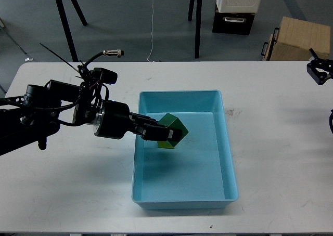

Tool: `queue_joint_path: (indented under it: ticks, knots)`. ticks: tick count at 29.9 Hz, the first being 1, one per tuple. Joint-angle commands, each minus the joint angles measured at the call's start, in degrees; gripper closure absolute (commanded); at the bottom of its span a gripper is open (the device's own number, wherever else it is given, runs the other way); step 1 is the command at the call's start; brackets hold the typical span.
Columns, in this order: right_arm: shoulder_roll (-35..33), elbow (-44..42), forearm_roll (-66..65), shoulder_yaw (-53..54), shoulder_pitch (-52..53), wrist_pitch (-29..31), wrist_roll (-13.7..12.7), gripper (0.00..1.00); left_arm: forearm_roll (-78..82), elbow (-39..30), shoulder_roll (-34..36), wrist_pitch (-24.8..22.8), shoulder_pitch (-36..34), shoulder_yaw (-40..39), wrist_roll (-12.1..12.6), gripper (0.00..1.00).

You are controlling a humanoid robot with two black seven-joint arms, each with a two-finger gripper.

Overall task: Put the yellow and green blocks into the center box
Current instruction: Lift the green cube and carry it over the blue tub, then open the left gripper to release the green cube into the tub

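Note:
My left gripper [165, 135] reaches in from the left over the light blue box [229, 158] and is shut on the green block [173, 127]. It holds the block tilted, above the box floor. The yellow block [167, 145] lies on the box floor right under the green block and the fingers, and only a thin strip of it shows. My right gripper [318, 71] is at the far right edge over the table's back corner. It is small and dark, and its fingers cannot be told apart.
The box stands in the middle of a white table [281, 142]. Beyond the table's far edge are black tripod legs [66, 23], a wooden cabinet [296, 38] and a white and black case [237, 7] on the floor.

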Motion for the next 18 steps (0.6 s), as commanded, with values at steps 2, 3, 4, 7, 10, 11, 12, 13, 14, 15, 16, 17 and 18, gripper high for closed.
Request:
queue_joint_path:
  ticks: [2, 3, 4, 7, 10, 11, 12, 13, 14, 15, 16, 17, 18]
  knots:
    - [0.0, 0.0, 0.0, 0.0, 0.0, 0.0, 0.0, 0.0, -1.3, 2.2, -1.2, 0.0, 0.3, -0.2, 4.8, 0.14]
    - [0.1, 0.0, 0.0, 0.0, 0.0, 0.0, 0.0, 0.0, -1.8, 2.8, -1.9, 0.0, 0.4, -0.2, 5.8, 0.12]
    - [0.0, 0.0, 0.0, 0.0, 0.0, 0.1, 0.0, 0.0, -2.4, 3.3, -2.4, 0.0, 0.4, -0.2, 6.7, 0.1]
    - [0.0, 0.0, 0.0, 0.0, 0.0, 0.1, 0.0, 0.01, -3.6, 3.5, -3.0, 0.0, 0.5, -0.1, 8.2, 0.06]
    - [0.0, 0.0, 0.0, 0.0, 0.0, 0.1, 0.0, 0.01, -3.6, 3.5, -3.0, 0.0, 0.5, -0.1, 8.5, 0.05]
    - [0.0, 0.0, 0.0, 0.0, 0.0, 0.1, 0.0, 0.01, -3.6, 3.5, -3.0, 0.0, 0.5, -0.1, 8.6, 0.05]
    - [0.0, 0.0, 0.0, 0.0, 0.0, 0.2, 0.0, 0.0, -3.6, 3.6, -2.9, 0.0, 0.5, 0.0, 8.6, 0.04]
    - [0.0, 0.0, 0.0, 0.0, 0.0, 0.2, 0.0, 0.01, -3.6, 3.7, -2.9, 0.0, 0.3, 0.0, 8.7, 0.04]
    - [0.0, 0.0, 0.0, 0.0, 0.0, 0.2, 0.0, 0.0, -3.7, 3.8, -2.8, 0.0, 0.2, -0.1, 8.8, 0.04]
    - [0.0, 0.0, 0.0, 0.0, 0.0, 0.2, 0.0, 0.0, -3.7, 3.9, -2.7, 0.0, 0.0, -0.1, 8.9, 0.04]
    - [0.0, 0.0, 0.0, 0.0, 0.0, 0.2, 0.0, 0.01, -3.8, 4.0, -2.6, 0.0, 0.0, -0.1, 9.1, 0.04]
    - [0.0, 0.0, 0.0, 0.0, 0.0, 0.2, 0.0, 0.01, -3.8, 4.1, -2.5, 0.0, 0.0, -0.2, 9.5, 0.04]
    - [0.1, 0.0, 0.0, 0.0, 0.0, 0.2, 0.0, 0.0, -3.8, 4.5, -2.5, 0.0, 0.0, -0.2, 9.9, 0.04]
